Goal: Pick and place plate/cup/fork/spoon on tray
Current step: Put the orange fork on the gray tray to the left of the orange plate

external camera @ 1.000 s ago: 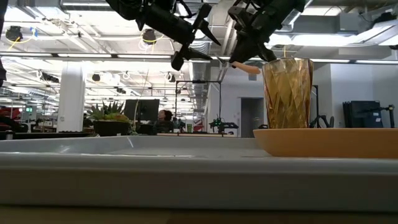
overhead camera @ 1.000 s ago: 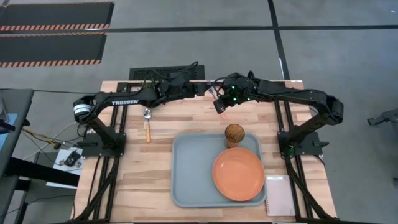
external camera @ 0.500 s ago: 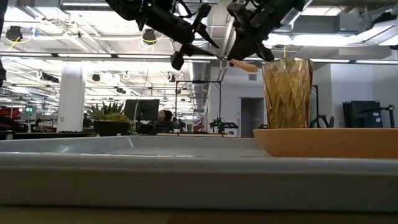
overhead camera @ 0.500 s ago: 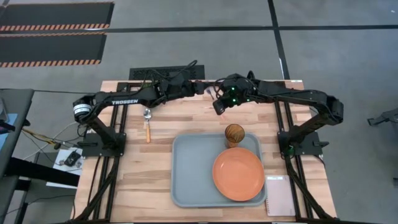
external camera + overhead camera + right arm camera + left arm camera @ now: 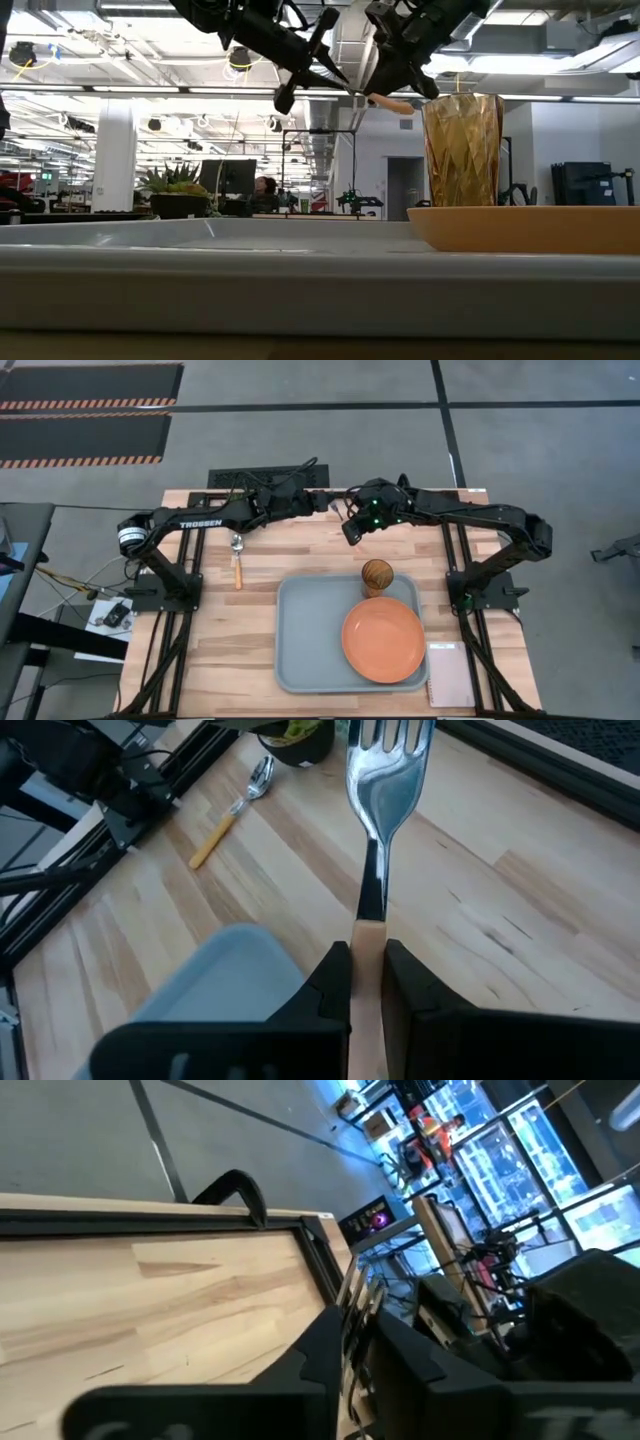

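The fork (image 5: 378,790), silver tines and orange handle, hangs level above the table's far middle, tines toward the left. My right gripper (image 5: 366,955) is shut on its handle. My left gripper (image 5: 345,82) comes from the left and is closed at the tine end (image 5: 358,92). The amber cup (image 5: 377,573) stands upright in the tray's (image 5: 300,650) far right corner, and the orange plate (image 5: 383,640) lies flat in the tray. The spoon (image 5: 237,558) lies on the bare wood at the left. My left gripper meets the fork's tine end, level, from the table's left; a thin pale sliver (image 5: 350,1342) shows between its nearly closed fingers. The tine tips lie outside the right wrist view, so the exact hold cannot be told. My right gripper pinches the fork's orange handle (image 5: 367,935) between its two fingers, just behind the silver neck. The fingers lie along the fork. The fork is lifted clear of the table and roughly level, its free handle end (image 5: 400,104) sticking out toward the right.
A white notepad (image 5: 452,675) lies right of the tray at the near edge. A potted green plant (image 5: 295,732) stands on the far part of the table beyond the spoon. Bare wood lies left of the tray.
My left gripper has shut its fingers at the fork's tine end. My right gripper has carried the fork slightly up and toward the left gripper, keeping it level.
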You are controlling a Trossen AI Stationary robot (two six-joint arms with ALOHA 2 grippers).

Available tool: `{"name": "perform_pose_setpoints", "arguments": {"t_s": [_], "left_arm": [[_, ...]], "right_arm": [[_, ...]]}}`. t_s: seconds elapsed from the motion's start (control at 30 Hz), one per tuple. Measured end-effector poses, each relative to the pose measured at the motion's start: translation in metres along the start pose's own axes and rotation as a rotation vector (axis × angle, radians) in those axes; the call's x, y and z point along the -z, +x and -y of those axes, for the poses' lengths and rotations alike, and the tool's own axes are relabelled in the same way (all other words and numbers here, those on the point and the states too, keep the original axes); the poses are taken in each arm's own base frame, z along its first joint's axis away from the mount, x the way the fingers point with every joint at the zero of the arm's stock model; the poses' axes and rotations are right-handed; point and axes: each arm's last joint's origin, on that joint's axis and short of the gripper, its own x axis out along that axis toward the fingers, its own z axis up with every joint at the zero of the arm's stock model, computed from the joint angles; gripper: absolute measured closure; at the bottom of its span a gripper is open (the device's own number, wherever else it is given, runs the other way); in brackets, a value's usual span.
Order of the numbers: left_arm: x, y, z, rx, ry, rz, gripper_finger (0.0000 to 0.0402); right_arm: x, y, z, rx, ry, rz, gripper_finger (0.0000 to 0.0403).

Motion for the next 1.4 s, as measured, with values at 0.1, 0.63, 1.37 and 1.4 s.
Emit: {"name": "perform_pose_setpoints", "arguments": {"t_s": [0.1,0.63,1.37,1.4], "left_arm": [[0.0,0.0,-0.001,-0.016,0.001,0.005,0.0394],[0.002,0.0,-0.001,-0.006,-0.016,-0.024,0.0401],[0.078,-0.058,0.021,-0.142,0.143,-0.423,0.0401],[0.086,-0.064,0.022,-0.137,0.134,-0.429,0.0401]], "right_arm": [[0.0,0.0,0.0,0.0,-0.001,0.002,0.0371],[-0.006,-0.015,0.006,-0.003,-0.056,0.041,0.0223],[0.012,-0.168,0.028,0.014,-0.083,0.281,0.0182],[0.013,-0.169,0.028,0.016,-0.082,0.275,0.0182]]}}
